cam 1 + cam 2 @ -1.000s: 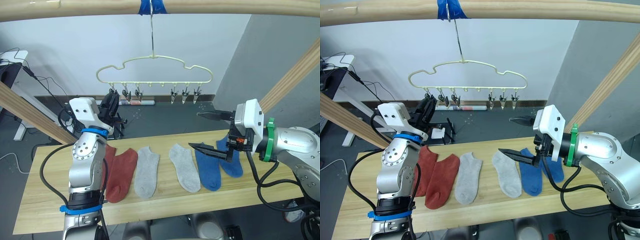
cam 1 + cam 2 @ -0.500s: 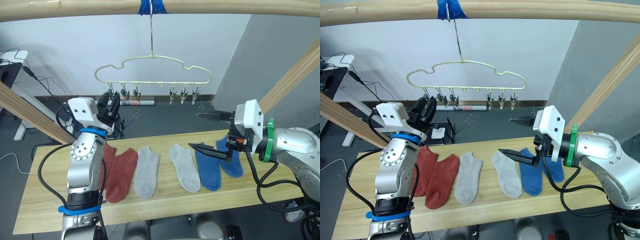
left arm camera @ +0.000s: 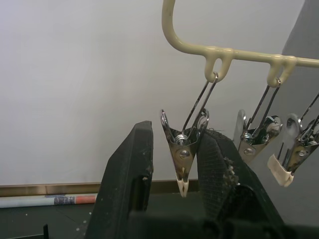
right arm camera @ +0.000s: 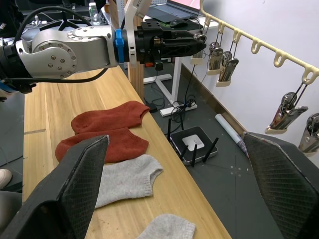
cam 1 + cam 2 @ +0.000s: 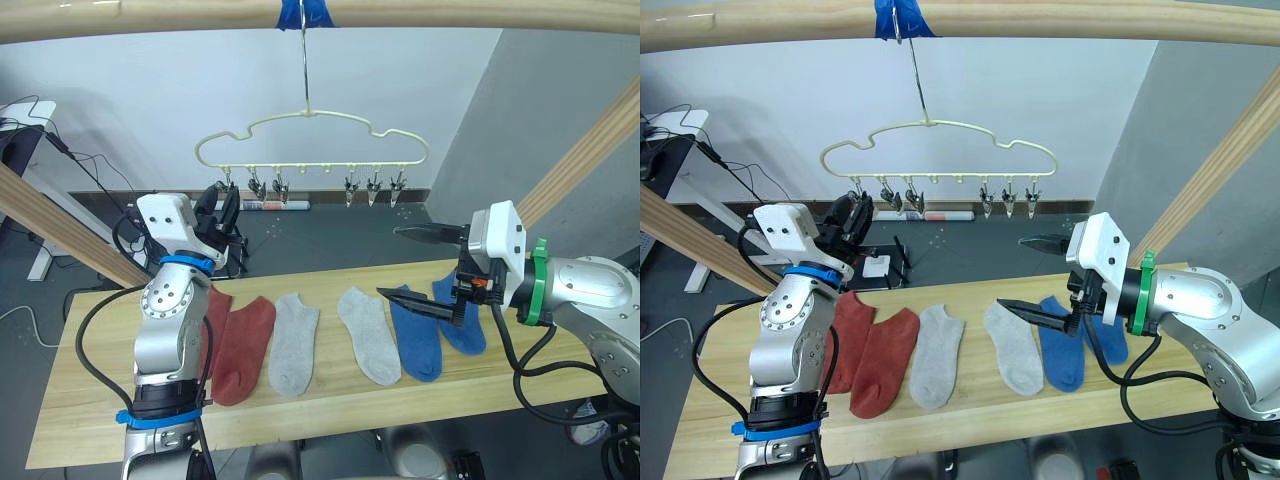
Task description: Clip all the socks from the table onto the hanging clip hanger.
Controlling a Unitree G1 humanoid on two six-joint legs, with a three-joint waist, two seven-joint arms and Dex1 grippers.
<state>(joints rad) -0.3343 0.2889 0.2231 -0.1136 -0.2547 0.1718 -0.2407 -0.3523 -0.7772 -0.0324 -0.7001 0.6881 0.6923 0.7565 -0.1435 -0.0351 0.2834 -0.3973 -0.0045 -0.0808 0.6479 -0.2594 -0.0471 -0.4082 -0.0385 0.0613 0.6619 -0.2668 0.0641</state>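
Starting point: none of the six socks is clipped; all lie flat in a row on the table (image 5: pixel 90 400).
Rust-red socks: the pair (image 5: pixel 243 345) lies at the robot's left end of the row, one partly behind the left arm.
Grey socks: one grey sock (image 5: pixel 294 341) sits beside the red pair, the other (image 5: pixel 369 333) just past it, with bare wood between them.
Blue socks: the two blue socks (image 5: pixel 417 335) lie at the right end, under the right hand, side by side and touching or nearly so.
Clip hanger: the cream wire clip hanger (image 5: pixel 310 140) hangs by its long hook from the wooden pole above and behind the table; every metal clip on it hangs empty.
Left hand: the left hand (image 3: pixel 174 164) is raised to the hanger's left end, released, its two fingers on either side of the outermost clip (image 3: pixel 182 152); one finger seems to touch the clip's lever, though I cannot tell if it presses.
Right hand: the right hand (image 5: pixel 418 268) is spread wide and grasps nothing, hovering above the blue socks.
Done so far: judging by this, nothing; the work looks to be at the first clip.
Left to do: all six socks must be lifted and pinned.
Containers: none in the scene; the hanger is the only holder, and it carries nothing.
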